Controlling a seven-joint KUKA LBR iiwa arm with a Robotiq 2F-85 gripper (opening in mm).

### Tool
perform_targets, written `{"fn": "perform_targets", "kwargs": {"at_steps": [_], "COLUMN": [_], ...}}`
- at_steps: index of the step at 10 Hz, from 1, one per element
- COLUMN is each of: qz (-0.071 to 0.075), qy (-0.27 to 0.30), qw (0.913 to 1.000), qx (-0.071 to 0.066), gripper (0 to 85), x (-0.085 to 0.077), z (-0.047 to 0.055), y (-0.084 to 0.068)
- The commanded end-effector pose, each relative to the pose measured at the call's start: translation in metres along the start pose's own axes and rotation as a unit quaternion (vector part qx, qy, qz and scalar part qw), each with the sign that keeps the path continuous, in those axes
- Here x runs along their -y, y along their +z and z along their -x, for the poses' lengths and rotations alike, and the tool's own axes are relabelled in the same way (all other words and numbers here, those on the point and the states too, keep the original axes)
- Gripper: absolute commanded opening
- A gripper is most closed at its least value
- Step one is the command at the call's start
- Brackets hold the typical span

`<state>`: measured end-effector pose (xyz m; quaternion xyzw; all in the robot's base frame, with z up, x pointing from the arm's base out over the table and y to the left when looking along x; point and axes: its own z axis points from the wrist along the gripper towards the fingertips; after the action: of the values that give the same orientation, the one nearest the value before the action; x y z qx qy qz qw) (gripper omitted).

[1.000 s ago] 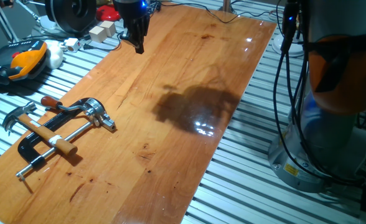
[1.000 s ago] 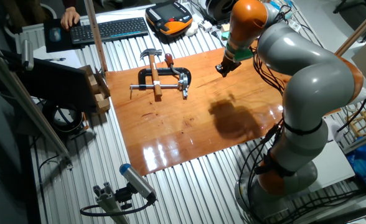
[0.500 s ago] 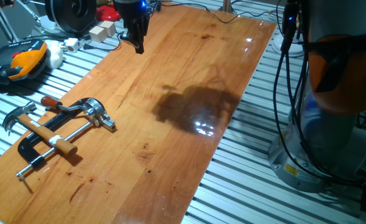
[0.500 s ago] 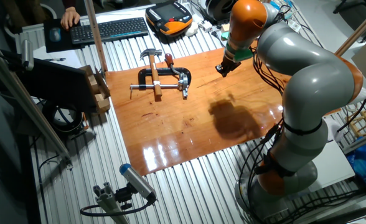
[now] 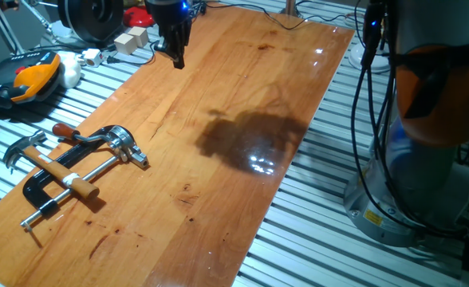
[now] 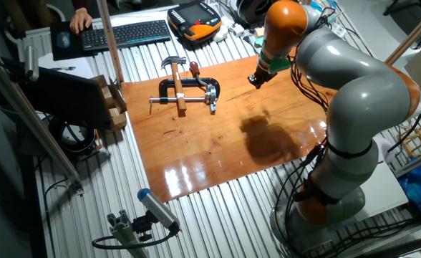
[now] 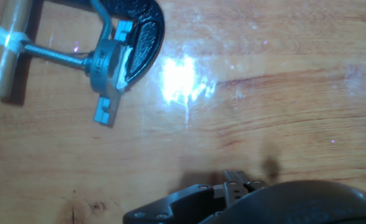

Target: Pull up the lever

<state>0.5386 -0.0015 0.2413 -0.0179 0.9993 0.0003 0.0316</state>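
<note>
hand: the hand (image 5: 176, 60) hangs above the far end of the surface (image 5: 242, 96), well apart from the clamp; fingers look pressed together w/ nothing between them.
lever: the lever (image 5: 91, 141) is a slim curved silver arm w/ a reddish tip, lying low along the black bar clamp (image 5: 75, 171), running from the chrome head (image 5: 123, 143) toward the hammer (image 5: 39, 159). All sit at the near-left corner of the surface.
hand view: shows the clamp's dark jaw and threaded rod at top left (image 7: 117, 50); the lever itself is not clear in this view.
step in hand: approach, I'd say. Nothing touched yet.
how to do it well: prob. travel across to the clamp, open the fingers before dropping, come down astride the lever near its tip end for best leverage, close, then lift along its arc rather than straight up, so the clamp doesn't drag.
watch out: hammer shaft lies across the clamp bar just beside the lever; a sloppy descent could snag it.
containers: none on the surface that I can see; clutter beyond its edge is too small to tell.
</note>
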Motion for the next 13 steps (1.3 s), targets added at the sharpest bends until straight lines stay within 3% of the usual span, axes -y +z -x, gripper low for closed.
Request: {"fn": "perform_targets", "kwargs": {"at_steps": [1,4,5,7,9,11,13], "qz": [0.002,0.016,0.026,0.009,0.011,-0.016,-0.014], "qy": [0.000,-0.009,-0.019,-0.013,-0.008,-0.001,0.004], "qw": [1.0000,0.9998,0.9992,0.9998,0.9998,0.9999,0.9999], "qx": [-0.003,-0.005,-0.022,-0.014,-0.016,0.001,0.002], "gripper": [0.0,0.0,0.0,0.0,0.0,0.0,0.0], "x": [0.000,0.000,0.000,0.000,0.000,-0.010,-0.018], "z": [0.000,0.000,0.000,0.000,0.000,0.010,0.034], "y": [0.000,0.000,0.000,0.000,0.000,0.001,0.002]}}
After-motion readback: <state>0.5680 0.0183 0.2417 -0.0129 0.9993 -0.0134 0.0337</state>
